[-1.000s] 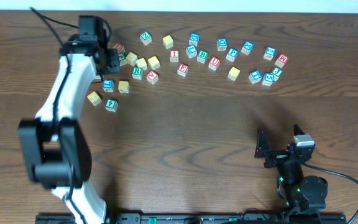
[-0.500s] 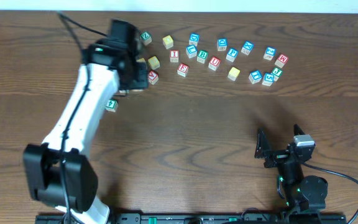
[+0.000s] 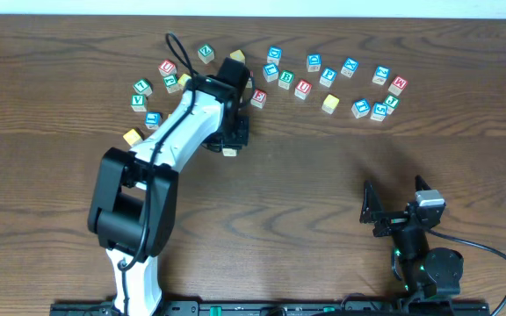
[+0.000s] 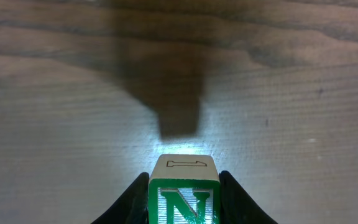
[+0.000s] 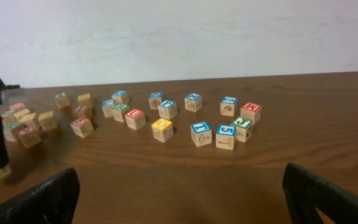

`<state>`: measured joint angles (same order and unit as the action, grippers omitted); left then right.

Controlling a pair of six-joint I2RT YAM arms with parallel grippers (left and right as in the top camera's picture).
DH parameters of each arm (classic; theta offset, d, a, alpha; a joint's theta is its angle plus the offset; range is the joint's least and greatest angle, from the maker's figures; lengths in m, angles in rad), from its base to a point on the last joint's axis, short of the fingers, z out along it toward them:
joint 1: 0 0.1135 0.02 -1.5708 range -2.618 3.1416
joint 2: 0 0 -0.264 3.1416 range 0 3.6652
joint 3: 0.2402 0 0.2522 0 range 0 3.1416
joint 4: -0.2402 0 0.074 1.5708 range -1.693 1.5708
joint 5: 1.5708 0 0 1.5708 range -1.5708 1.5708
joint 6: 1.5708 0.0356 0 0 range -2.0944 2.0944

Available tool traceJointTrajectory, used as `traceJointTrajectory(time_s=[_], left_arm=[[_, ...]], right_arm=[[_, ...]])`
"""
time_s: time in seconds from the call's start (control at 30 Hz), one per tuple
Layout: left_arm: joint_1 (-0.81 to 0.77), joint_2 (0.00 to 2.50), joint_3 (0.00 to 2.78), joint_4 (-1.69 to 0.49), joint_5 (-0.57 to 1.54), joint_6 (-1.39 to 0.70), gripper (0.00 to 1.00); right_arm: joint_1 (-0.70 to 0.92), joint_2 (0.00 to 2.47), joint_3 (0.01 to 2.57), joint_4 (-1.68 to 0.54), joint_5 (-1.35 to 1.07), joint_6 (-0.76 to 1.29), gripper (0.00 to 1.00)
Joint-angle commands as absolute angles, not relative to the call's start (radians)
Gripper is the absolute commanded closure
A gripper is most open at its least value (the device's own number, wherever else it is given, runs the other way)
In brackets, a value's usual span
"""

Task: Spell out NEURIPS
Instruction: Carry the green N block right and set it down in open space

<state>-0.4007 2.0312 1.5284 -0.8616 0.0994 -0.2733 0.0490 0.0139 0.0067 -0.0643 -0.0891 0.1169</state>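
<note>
A cube with a green N (image 4: 183,202) hangs just over bare wood, and my left gripper (image 4: 184,200) is shut on its two sides. From above, that gripper (image 3: 232,139) sits near the front of the scattered letter cubes, below a red E cube (image 3: 258,98). A red U cube (image 3: 303,88) and a yellow-topped cube (image 3: 330,104) lie in the back row to the right. My right gripper (image 3: 383,213) rests near the front right, open and with nothing in it (image 5: 182,199), its view taking in the cube row, including the yellow-topped cube (image 5: 162,127).
A cluster of cubes (image 3: 153,91) lies at the back left, with a yellow cube (image 3: 133,136) nearest the front. More cubes run to the back right as far as a red one (image 3: 399,85). The left arm (image 3: 169,140) stretches diagonally over the table's left half.
The left arm has swung right from the back-left cluster toward the middle, with its gripper still shut. The cubes it covered on the left now show. The right arm has not moved.
</note>
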Motion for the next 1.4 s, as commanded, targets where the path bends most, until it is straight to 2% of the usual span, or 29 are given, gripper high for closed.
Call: traceJointTrajectory(time_s=[0.0, 0.5, 0.97, 1.0, 1.03, 1.1, 1.37], left_arm=[[-0.406, 2.039, 1.522, -0.839, 0.097, -0.29, 0.72], [-0.407, 2.039, 1.439, -0.678, 0.097, -0.243, 0.72], [-0.407, 2.039, 1.421, -0.642, 0.094, -0.234, 0.71], [-0.407, 2.039, 1.421, -0.642, 0.094, -0.234, 0.7], [-0.407, 2.04, 1.421, -0.642, 0.094, -0.234, 0.64], [-0.407, 2.039, 1.421, -0.642, 0.094, -0.234, 0.6], [-0.407, 2.039, 1.421, -0.641, 0.094, -0.233, 0.58]], right_arm=[[0.052, 0.014, 0.006, -0.068, -0.084, 0.107, 0.01], [0.052, 0.014, 0.006, -0.068, -0.084, 0.107, 0.01], [0.052, 0.014, 0.006, -0.068, -0.084, 0.107, 0.01], [0.052, 0.014, 0.006, -0.068, -0.084, 0.107, 0.01], [0.052, 0.014, 0.006, -0.068, -0.084, 0.107, 0.01], [0.052, 0.014, 0.006, -0.068, -0.084, 0.107, 0.01], [0.052, 0.014, 0.006, -0.068, -0.084, 0.107, 0.01]])
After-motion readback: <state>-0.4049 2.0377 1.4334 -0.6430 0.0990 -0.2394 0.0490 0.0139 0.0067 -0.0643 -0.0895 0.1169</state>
